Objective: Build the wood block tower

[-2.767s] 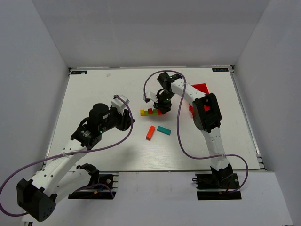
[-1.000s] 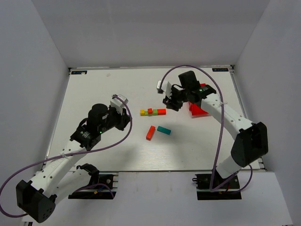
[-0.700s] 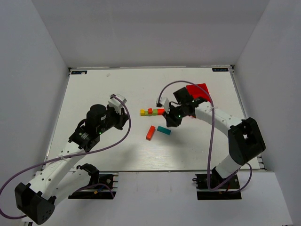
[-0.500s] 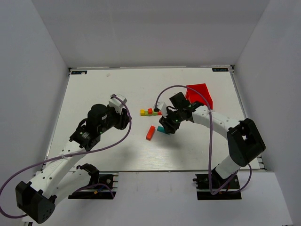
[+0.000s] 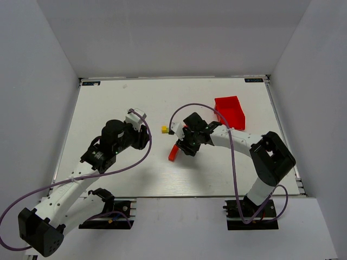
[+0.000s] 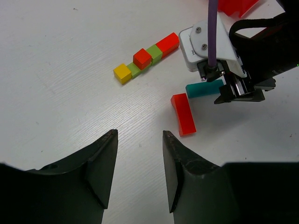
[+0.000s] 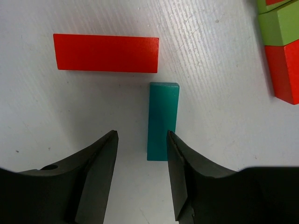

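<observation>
A flat row of blocks [image 6: 145, 58] lies on the table: a yellow cube [image 5: 164, 129], green, a red cube on top, green, then a red end block. A loose orange bar [image 6: 183, 114] and a teal bar [image 6: 204, 88] lie just in front of it. My right gripper [image 7: 141, 135] is open and low over the teal bar [image 7: 162, 120], whose near end sits between the fingers, closer to the right one. The orange bar [image 7: 105, 53] lies crosswise just beyond. In the top view the right gripper [image 5: 187, 145] hides the teal bar. My left gripper [image 6: 139, 137] is open and empty, to the left of the blocks.
A red plastic bin [image 5: 229, 112] stands at the back right, behind the right arm. The right arm's purple cable [image 6: 212, 28] loops over the row of blocks. The left arm [image 5: 111, 142] hovers over the table's left half.
My right arm has swung from beside the red bin forward over the teal bar, now covering most of the block row from above. The left arm has barely moved.
</observation>
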